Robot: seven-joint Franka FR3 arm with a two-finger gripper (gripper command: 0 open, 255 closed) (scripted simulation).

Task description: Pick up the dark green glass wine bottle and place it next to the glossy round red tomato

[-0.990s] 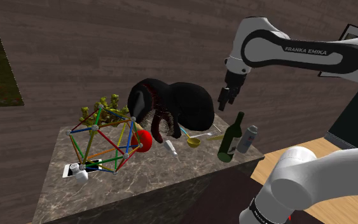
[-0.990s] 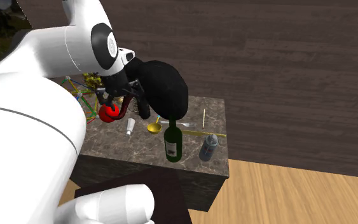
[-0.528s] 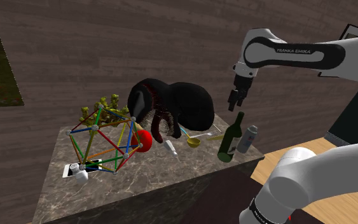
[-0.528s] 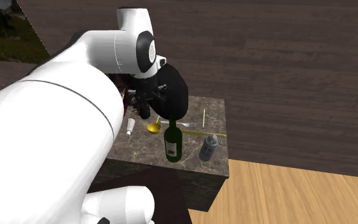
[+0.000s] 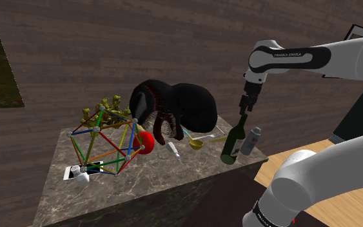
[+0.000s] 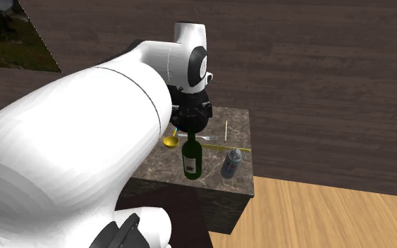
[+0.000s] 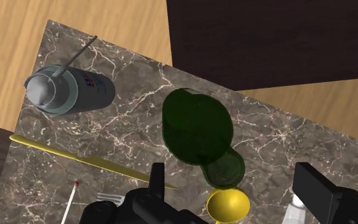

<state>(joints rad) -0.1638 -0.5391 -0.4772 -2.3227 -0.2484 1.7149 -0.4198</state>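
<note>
Since the frames half a second and one second ago, we note that the tool (image 5: 244,113) has travelled toward the shoulder view's right and has come down. It now hangs directly above the mouth of the dark green wine bottle (image 5: 233,146).

1. Tool state. In the wrist view the two black fingers of the tool (image 7: 234,179) stand well apart. The bottle (image 7: 195,127) sits below the gap, and neither finger touches it. In the second exterior view the tool (image 6: 190,131) sits just over the bottle neck.

2. Task object. The bottle (image 6: 192,159) stands upright on the marble bench (image 5: 167,175), right of centre in the shoulder view, near the bench's right-hand corner.

3. Target. The red tomato (image 5: 144,142) lies left of centre in the shoulder view, against a coloured rod frame (image 5: 106,143) and well apart from the bottle.

4. Neighbouring items.
- A grey spray can (image 5: 253,140) stands just beside the bottle, on its right in the shoulder view. We see the same can in the wrist view (image 7: 69,91) and in the second exterior view (image 6: 231,163).
- A yellow ladle (image 5: 196,143) lies between the bottle and the tomato.
- A bulky black object (image 5: 183,106) occupies the bench behind the ladle.
- A thin yellow strip (image 7: 75,156) lies on the bench (image 7: 139,89) between the can and the tool.
</note>
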